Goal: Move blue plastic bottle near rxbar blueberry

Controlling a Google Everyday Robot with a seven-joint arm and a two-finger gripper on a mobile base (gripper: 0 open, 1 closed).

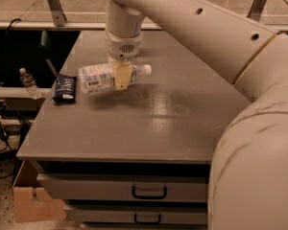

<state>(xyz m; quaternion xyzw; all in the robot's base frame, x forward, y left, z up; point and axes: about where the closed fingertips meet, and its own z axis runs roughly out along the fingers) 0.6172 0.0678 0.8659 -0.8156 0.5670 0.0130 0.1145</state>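
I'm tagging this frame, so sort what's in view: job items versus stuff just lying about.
Job: blue plastic bottle, sideways in the opening gripper over the table, left side; rxbar blueberry.
Lying about: tiny clear bottle beside the table; cardboard box below.

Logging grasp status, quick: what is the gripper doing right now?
Gripper: opening to release the blue plastic bottle, which is sideways over the left part of the table.
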